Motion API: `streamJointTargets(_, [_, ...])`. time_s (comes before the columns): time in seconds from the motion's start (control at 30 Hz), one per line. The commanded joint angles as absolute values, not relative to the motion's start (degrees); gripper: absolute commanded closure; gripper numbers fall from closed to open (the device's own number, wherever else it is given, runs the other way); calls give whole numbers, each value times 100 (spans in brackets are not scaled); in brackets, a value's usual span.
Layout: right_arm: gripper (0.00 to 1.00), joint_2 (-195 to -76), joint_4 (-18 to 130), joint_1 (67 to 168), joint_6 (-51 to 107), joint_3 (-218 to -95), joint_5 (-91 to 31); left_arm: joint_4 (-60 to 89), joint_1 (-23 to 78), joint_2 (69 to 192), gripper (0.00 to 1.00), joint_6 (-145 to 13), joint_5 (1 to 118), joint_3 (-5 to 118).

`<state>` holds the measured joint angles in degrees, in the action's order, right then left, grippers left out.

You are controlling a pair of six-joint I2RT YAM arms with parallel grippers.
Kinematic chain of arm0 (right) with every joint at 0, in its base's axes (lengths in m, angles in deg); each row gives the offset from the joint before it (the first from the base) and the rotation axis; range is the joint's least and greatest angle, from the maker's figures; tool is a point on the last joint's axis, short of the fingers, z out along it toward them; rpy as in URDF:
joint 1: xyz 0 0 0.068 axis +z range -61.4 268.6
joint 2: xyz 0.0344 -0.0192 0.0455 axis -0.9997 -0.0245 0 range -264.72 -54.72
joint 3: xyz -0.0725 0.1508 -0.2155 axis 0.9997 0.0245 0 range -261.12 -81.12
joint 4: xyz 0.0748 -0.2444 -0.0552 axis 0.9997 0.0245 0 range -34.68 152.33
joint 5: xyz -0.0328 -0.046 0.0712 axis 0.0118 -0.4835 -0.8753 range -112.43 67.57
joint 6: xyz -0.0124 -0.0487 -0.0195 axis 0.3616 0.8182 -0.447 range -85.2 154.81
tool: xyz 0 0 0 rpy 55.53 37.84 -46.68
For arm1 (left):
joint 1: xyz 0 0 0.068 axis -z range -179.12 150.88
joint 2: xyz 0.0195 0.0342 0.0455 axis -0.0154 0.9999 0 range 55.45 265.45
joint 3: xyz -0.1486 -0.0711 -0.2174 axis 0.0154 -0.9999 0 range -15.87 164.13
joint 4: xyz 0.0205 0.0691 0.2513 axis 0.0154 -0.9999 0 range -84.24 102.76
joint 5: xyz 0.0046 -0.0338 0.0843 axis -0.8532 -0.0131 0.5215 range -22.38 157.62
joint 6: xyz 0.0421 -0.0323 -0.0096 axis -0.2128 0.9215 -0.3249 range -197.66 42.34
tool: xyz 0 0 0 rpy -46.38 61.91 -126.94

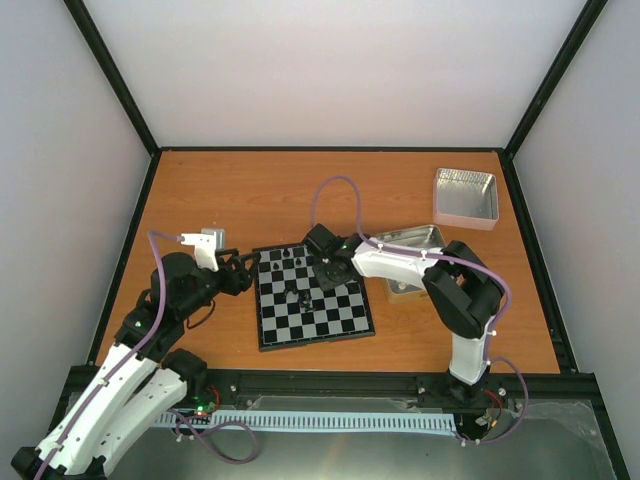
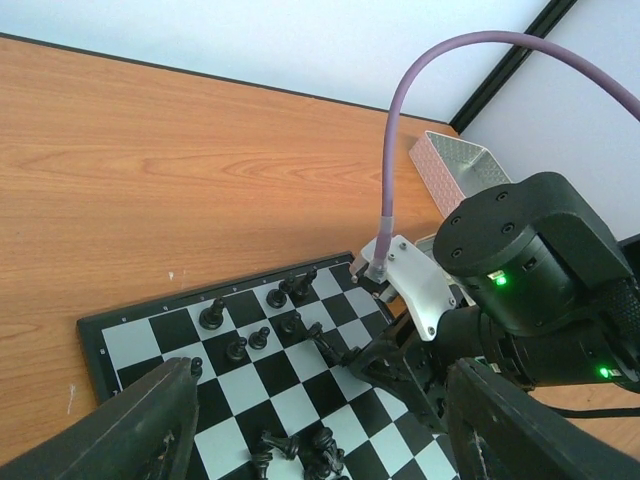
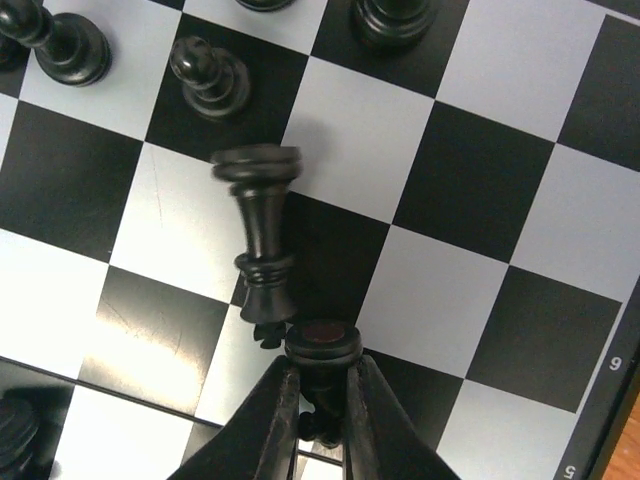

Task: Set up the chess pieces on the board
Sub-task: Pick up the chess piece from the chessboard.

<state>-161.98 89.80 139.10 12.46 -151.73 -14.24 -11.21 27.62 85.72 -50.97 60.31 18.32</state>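
Right wrist view: your right gripper (image 3: pixel 320 392) pinches one black chess piece (image 3: pixel 322 345) over the board (image 3: pixel 470 170) — it looks light, hard and slippery, so hold its thin neck. Your left gripper (image 2: pixel 320 418) is open beside the board.

Top external view: high, behind the arm bases, looking down over the whole orange-brown wooden table (image 1: pixel 250 190); left wrist view: low, near, oblique; right wrist view: very close, facing straight down; all three share the flat black-and-light-grey checked chessboard (image 1: pixel 330 318).
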Motion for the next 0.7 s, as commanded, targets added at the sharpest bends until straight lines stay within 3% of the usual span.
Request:
streamJointTargets(0.0, [94, -15892, 9009, 13947, 1161, -14948, -1423, -935, 2795, 8613, 31, -5023, 5983, 1840])
streamJointTargets(0.2, [96, -14973, 8103, 13886, 1271, -14229, -1982, -906, 2795, 8861, 31, -4932, 5639, 1866])
streamJointTargets(0.5, [96, -14396, 6676, 13826, 1540, -13539, -4086, 558, 2795, 9618, 31, -3551, 3573, 1349])
streamJointTargets(0.67, [96, -13939, 5866, 13826, 1547, -13270, -4953, 758, 2795, 9960, 31, -2793, 3429, 1085])
